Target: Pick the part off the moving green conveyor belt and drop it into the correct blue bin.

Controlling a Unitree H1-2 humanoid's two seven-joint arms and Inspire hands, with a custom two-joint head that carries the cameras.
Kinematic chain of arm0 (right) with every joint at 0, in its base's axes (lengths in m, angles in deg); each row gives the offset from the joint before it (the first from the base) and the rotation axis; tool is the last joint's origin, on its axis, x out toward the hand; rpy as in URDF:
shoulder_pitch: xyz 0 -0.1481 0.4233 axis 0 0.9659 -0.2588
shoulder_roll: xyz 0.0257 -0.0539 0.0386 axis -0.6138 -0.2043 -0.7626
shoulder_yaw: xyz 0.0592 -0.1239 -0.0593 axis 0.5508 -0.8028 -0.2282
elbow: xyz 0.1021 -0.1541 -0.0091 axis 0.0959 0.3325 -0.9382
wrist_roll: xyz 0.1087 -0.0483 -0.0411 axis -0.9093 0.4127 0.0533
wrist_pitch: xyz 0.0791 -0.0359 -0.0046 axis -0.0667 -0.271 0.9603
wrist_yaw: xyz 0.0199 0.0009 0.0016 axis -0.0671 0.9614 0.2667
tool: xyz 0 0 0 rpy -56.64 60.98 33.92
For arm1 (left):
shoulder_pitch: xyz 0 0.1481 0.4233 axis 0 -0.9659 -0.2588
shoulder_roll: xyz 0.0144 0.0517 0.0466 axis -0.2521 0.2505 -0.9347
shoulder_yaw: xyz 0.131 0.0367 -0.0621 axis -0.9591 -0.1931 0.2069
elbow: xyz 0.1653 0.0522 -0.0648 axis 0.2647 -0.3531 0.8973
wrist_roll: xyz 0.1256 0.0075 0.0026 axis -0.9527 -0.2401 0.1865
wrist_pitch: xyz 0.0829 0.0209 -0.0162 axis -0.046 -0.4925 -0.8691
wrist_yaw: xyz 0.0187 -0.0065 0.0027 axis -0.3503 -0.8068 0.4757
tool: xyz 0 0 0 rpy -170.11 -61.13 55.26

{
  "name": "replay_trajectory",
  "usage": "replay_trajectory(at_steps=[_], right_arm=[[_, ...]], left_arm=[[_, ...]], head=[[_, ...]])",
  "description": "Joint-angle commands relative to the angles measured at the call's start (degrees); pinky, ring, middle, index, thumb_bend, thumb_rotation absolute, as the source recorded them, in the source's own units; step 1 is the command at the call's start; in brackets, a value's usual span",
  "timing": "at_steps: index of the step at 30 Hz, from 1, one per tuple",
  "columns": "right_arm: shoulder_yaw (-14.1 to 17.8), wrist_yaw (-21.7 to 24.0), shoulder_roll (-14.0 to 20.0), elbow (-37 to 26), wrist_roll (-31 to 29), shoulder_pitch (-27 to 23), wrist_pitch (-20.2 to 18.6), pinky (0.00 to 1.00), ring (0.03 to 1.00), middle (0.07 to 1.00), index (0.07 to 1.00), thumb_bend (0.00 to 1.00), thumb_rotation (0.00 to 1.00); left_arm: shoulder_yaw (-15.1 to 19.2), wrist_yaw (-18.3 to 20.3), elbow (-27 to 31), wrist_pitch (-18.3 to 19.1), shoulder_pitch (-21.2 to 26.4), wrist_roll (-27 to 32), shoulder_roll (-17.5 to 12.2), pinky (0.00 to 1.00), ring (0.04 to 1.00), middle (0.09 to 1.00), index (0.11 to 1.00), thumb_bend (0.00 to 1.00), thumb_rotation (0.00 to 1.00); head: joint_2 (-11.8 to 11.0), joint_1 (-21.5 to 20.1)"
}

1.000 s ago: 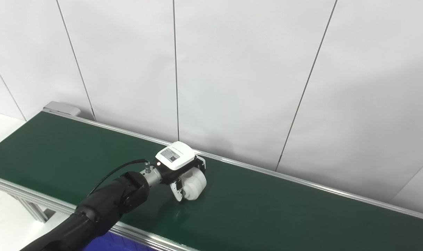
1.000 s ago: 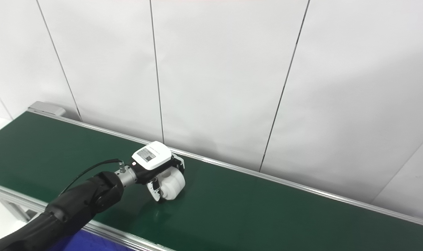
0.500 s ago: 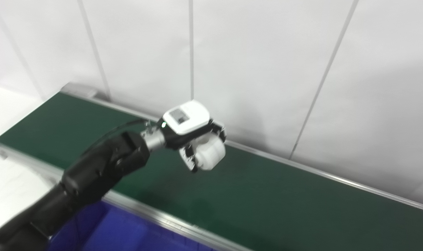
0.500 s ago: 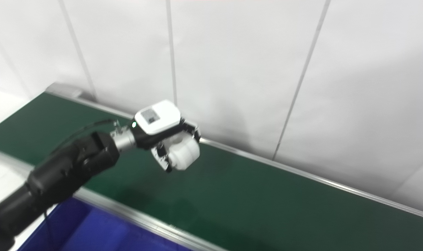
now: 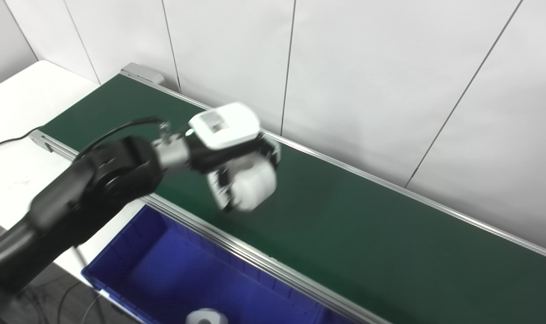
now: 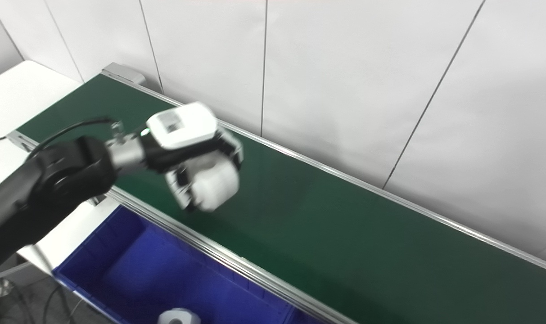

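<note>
My left hand (image 5: 236, 157) is shut on a white cylindrical part (image 5: 252, 184) and holds it in the air above the green conveyor belt (image 5: 354, 225), near the belt's front rail. The hand and part also show in the right eye view (image 6: 196, 162), a little blurred. A blue bin (image 5: 164, 270) stands below the belt's front edge, down and left of the hand. A white roll-shaped part (image 5: 205, 317) lies in the bin at the picture's bottom edge. My right hand is not in view.
The belt's metal front rail (image 5: 254, 261) runs between belt and bin. A white panelled wall (image 5: 345, 67) stands close behind the belt. A white table (image 5: 20, 103) with a black cable lies at the left.
My left hand has lifted the white part off the belt and carried it toward the front rail. The camera has tilted down and left, bringing the blue bin into view.
</note>
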Motion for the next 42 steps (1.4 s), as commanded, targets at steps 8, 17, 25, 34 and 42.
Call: replay_trajectory(at_steps=[8,17,25,34,42], right_arm=[[-0.76,-0.42,-0.8,-1.73,0.35,1.38,-0.82,1.0,1.0,1.0,1.0,0.81,1.0],[-1.15,-0.64,-1.03,-0.77,1.2,1.66,-0.2,1.0,1.0,1.0,1.0,0.8,1.0],[-1.52,-0.01,-0.65,-0.35,0.27,1.03,-0.1,1.0,1.0,1.0,1.0,0.79,1.0],[-1.98,-0.03,-0.65,-0.26,0.4,0.88,-0.19,1.0,1.0,1.0,1.0,0.8,1.0],[-1.66,-0.02,-0.26,-0.82,-0.2,1.64,0.34,1.0,1.0,1.0,1.0,0.8,1.0]], left_arm=[[7.43,-5.14,5.03,-3.44,-13.59,1.11,2.82,0.34,0.409,0.501,0.508,0.5,0.0],[8.89,-4.39,6.21,-4.09,-22.37,0.22,5.63,0.3,0.379,0.497,0.529,0.5,0.0],[7.29,-5.72,1.48,-6.68,-24.46,-3.61,7.25,0.29,0.379,0.508,0.522,0.5,0.0],[6.93,-11.47,-7.66,-12.05,-24.57,-7.19,8.54,0.32,0.392,0.518,0.519,0.5,0.0],[7.03,0.43,-2.38,-2.66,-25.03,-13.39,6.1,0.73,0.813,0.867,0.843,1.0,0.44]], head=[[-0.6,-2.81],[-0.75,-3.44],[-0.76,-3.09],[-1.01,-4.3],[-0.77,-4.04]])
